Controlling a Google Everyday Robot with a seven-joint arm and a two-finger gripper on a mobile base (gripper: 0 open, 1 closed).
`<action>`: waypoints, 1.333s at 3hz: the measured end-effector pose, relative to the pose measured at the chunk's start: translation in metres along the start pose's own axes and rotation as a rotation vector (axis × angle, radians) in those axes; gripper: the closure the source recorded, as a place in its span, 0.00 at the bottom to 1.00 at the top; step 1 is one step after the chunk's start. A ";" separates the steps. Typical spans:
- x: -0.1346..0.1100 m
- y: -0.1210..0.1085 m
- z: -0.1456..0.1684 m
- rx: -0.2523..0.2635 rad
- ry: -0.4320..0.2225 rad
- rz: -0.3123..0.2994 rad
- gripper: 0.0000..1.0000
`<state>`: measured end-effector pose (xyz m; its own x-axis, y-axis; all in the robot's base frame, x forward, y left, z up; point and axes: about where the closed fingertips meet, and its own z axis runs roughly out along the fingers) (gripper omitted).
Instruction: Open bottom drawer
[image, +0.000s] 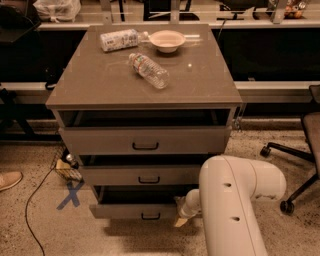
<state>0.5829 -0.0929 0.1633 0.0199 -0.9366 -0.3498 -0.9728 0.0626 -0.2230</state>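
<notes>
The grey-beige cabinet has three drawers, all pulled out a little. The bottom drawer (131, 211) is lowest, has the shallowest front and a small black bar handle (150, 216), and sticks out furthest. My gripper (181, 212) is at the right end of that drawer's front, low near the floor, with pale fingertips by the front's right edge. My white arm (231, 210) fills the lower right and hides the drawer's right corner.
On the cabinet top (100, 80) lie a clear plastic bottle (149, 70), a second lying bottle (119, 39) and a pale bowl (167, 40). An office chair base (290, 165) stands right. A blue X (70, 194), a cable and a shoe (9, 180) are on the floor left.
</notes>
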 end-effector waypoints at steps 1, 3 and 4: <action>0.007 0.002 0.001 -0.019 0.008 0.027 0.50; 0.018 0.015 -0.006 -0.038 -0.014 0.073 0.96; 0.018 0.015 -0.006 -0.038 -0.014 0.073 1.00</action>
<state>0.5671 -0.1112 0.1589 -0.0481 -0.9253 -0.3763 -0.9799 0.1167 -0.1617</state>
